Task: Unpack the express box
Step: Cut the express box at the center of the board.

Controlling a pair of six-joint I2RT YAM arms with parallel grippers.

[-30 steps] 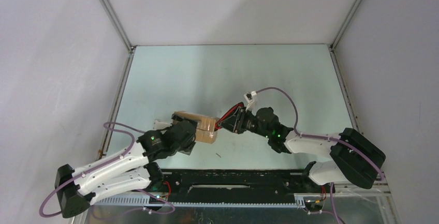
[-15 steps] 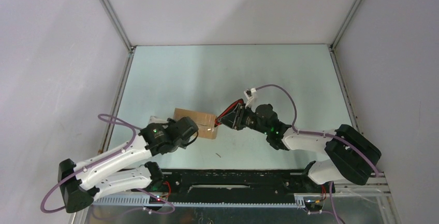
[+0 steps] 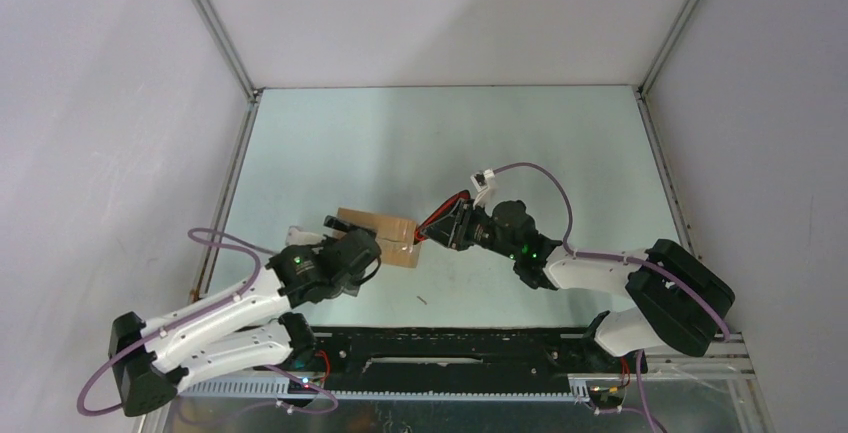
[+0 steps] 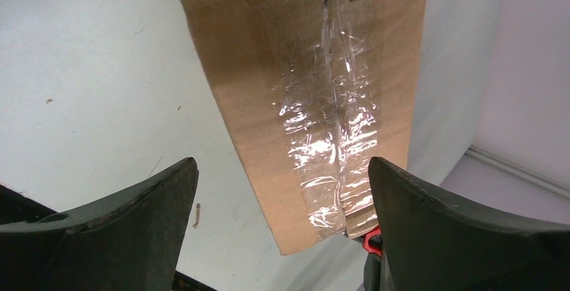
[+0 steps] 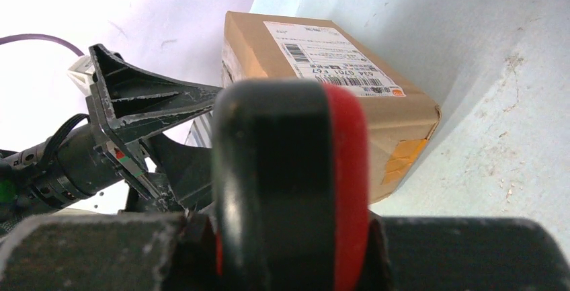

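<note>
The express box (image 3: pixel 388 234), brown cardboard, lies on the pale table; its clear tape shows in the left wrist view (image 4: pixel 302 89) and its white label in the right wrist view (image 5: pixel 403 113). My left gripper (image 3: pixel 352 240) is open, and its fingers (image 4: pixel 161 190) straddle the box's near end without touching it. My right gripper (image 3: pixel 455 228) is shut on the red-and-black utility knife (image 5: pixel 289 170), whose front end sits at the box's right end (image 3: pixel 420 240). A bit of the red knife (image 4: pixel 370 240) shows beside my left gripper's right finger.
White enclosure walls with metal frame bars (image 3: pixel 215 33) close in the table on three sides. A black rail (image 3: pixel 450 348) runs along the near edge between the arm bases. The small white thing (image 3: pixel 303 237) left of the box is my left arm's wrist camera mount. Purple cables (image 3: pixel 545 181) loop off both arms.
My left gripper has stayed open and moved only slightly, still at the box's left part. The box has shifted slightly away. My right gripper with the knife has followed it.
</note>
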